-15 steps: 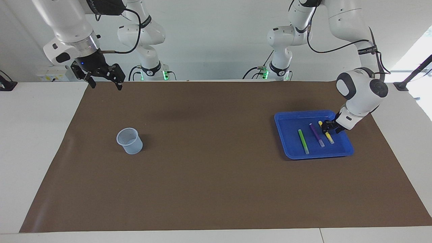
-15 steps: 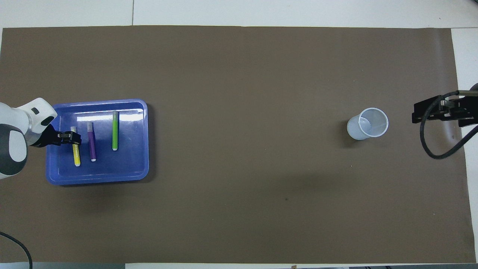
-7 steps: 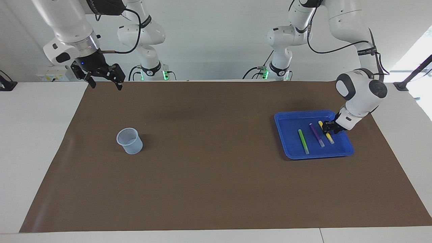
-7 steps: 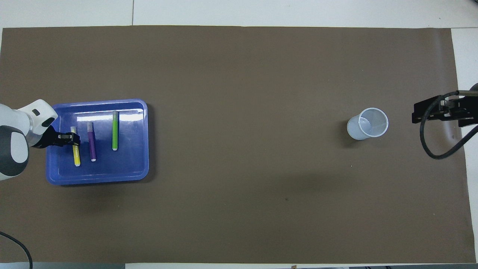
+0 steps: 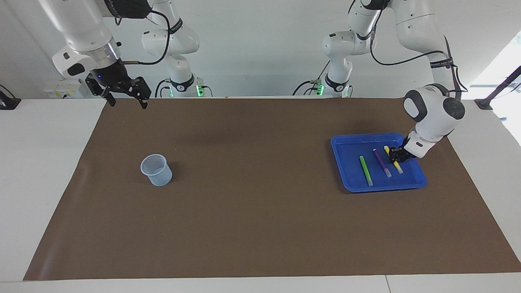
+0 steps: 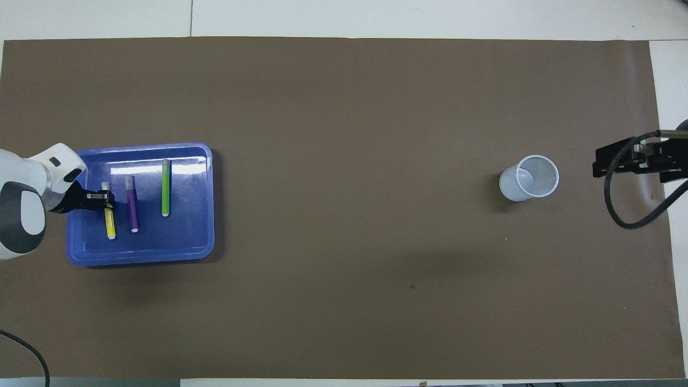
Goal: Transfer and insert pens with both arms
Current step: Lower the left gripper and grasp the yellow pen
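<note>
Left gripper [image 5: 395, 155] fingers closing on the yellow pen [image 5: 392, 160] lying in the blue tray [image 5: 350, 179]; right gripper [image 5: 124, 92] waits raised, fingers open, above the desk [image 5: 252, 219] edge.

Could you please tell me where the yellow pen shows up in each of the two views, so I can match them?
Facing view: the yellow pen lies in the blue tray, the pen closest to the left arm's end of the table, at the left claw.
Overhead view: the yellow pen is at the picture's left, in the tray.
Shared landmark: the purple pen beside it.
</note>
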Robot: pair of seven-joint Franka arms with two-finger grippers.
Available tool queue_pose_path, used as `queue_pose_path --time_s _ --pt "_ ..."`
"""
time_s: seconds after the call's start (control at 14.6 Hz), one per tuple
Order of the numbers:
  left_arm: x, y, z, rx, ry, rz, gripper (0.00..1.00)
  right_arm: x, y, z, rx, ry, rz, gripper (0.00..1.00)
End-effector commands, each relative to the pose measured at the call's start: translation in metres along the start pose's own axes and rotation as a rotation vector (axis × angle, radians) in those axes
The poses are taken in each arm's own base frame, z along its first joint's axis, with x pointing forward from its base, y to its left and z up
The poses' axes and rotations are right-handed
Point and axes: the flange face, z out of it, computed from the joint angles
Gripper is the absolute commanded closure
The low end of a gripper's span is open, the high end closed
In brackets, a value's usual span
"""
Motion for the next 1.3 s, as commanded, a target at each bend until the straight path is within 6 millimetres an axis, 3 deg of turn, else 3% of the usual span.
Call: queue_pose_path --time_s 0.0,0.27,0.69,1.03,1.23 --pt "-0.002 0.001 0.006 0.005 0.017 -0.015 0.68 -0.007 -0.002 0.0 0.017 0.004 0.005 0.0" --pt "0.0 0.001 0.004 0.005 0.019 -0.015 1.0 -0.007 -0.002 0.0 0.017 0.004 0.005 0.0" --pt "0.002 0.002 -0.002 0.003 0.013 -0.014 1.0 -0.007 -0.001 0.0 0.017 0.004 0.008 0.0" --pt "0.016 0.005 -0.058 -0.019 -0.077 -0.053 1.0 -0.007 -0.002 -0.001 0.017 0.007 0.016 0.0" --pt "0.016 0.012 -0.102 -0.029 -0.115 -0.125 1.0 -0.007 -0.002 0.0 0.017 0.005 0.018 0.0"
